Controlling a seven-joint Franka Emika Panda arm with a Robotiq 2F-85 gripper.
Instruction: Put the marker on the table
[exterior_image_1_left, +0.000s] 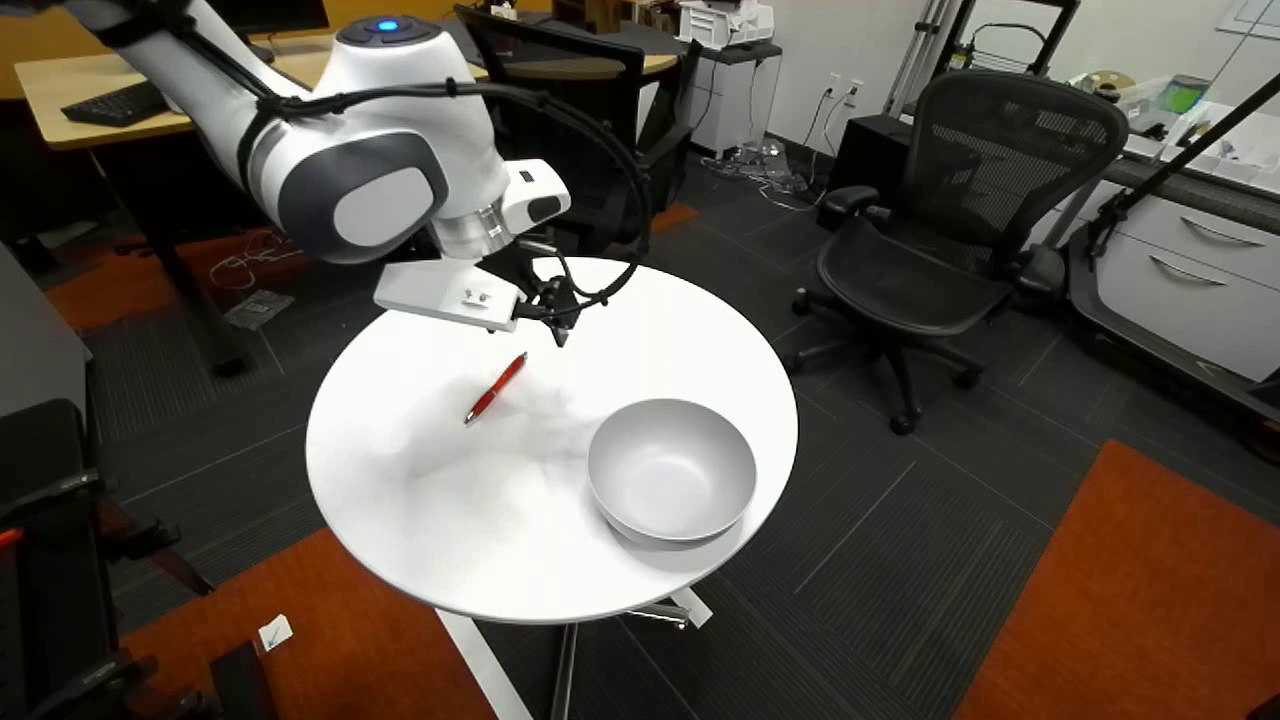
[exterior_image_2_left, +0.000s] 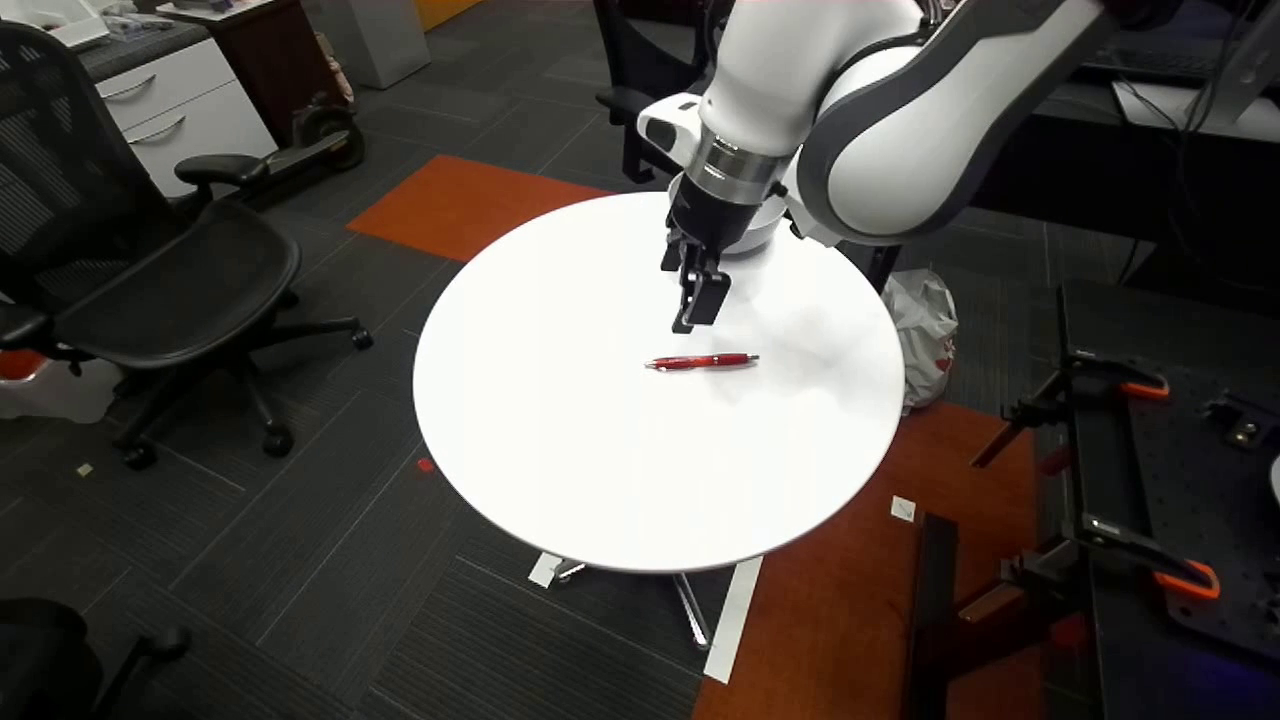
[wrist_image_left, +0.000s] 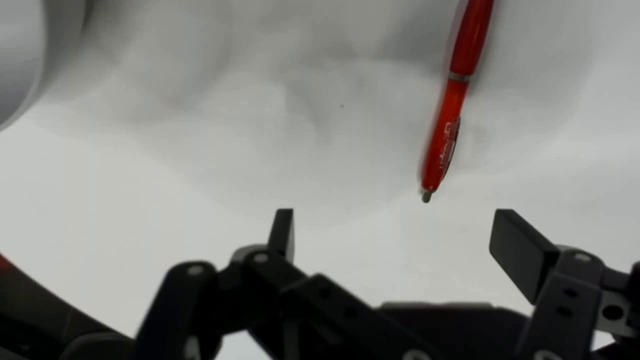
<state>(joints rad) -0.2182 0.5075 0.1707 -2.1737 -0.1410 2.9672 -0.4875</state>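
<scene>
"Can you spot the marker (exterior_image_1_left: 495, 389) from there?"

"Yes, that slim red thing, lying flat on the round white table (exterior_image_1_left: 400, 520), apart from the grey bowl (exterior_image_1_left: 670, 470)."

"And the gripper (wrist_image_left: 393, 230)?"

"It hangs above the table, jaws wide apart with just air between. The wrist view shows the marker's clip end pointing toward that gap."

Glossy plast. marker (wrist_image_left: 453, 100), smooth tbl (exterior_image_2_left: 540, 370).

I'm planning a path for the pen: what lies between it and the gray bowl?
Nothing but bare white tabletop lies between the red pen and the gray bowl, as an exterior view shows.
</scene>
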